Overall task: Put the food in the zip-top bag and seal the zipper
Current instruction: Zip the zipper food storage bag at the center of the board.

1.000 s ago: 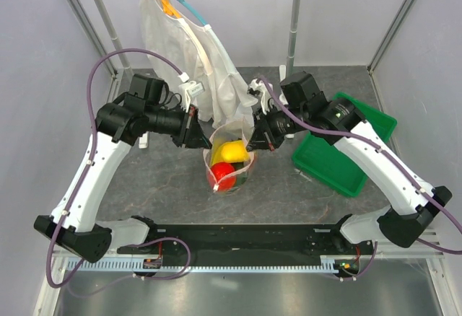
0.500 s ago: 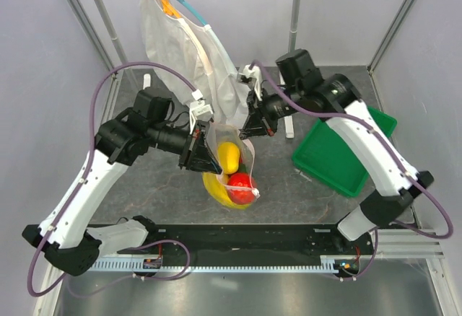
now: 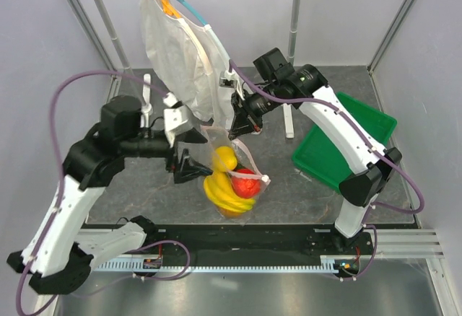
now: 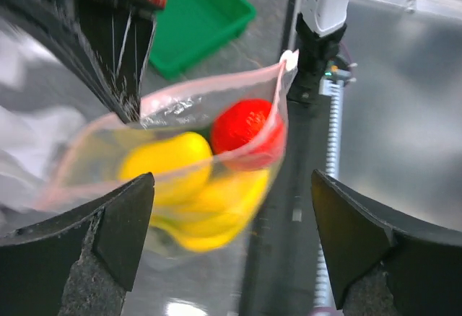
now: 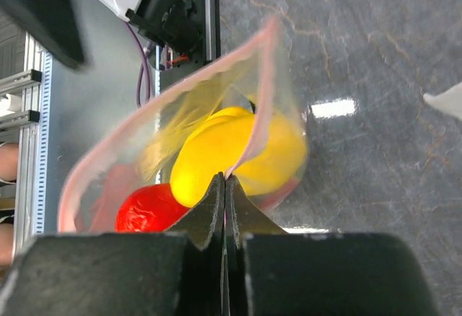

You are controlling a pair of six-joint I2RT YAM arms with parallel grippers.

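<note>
The bag [image 3: 229, 175] had dropped. A second before, it was stretched between both grippers over the bench [image 3: 303, 197]; now it hung from one edge only and sagged toward the near side. Whether its bottom touched the bench could not be told.

The left gripper [image 3: 188, 166] had let go. Its jaws stood spread wide and it was still close to the bag. The right gripper [image 3: 242, 120] was pressed together, pinching the bag's far top edge, so the bag dangled below it and on its near side.

The food lay inside, slumped at the low end: the banana [image 3: 225, 195] lowest, the red piece [image 3: 246, 184] to its right, and the yellow piece [image 3: 225, 159] above them. Loading looked finished.

In the right wrist view the zipper [image 4: 278, 103] bowed apart into a loop, so the mouth seemed unsealed. With one hold gone, the strip would probably need taking up again before it could be pressed shut.
</note>
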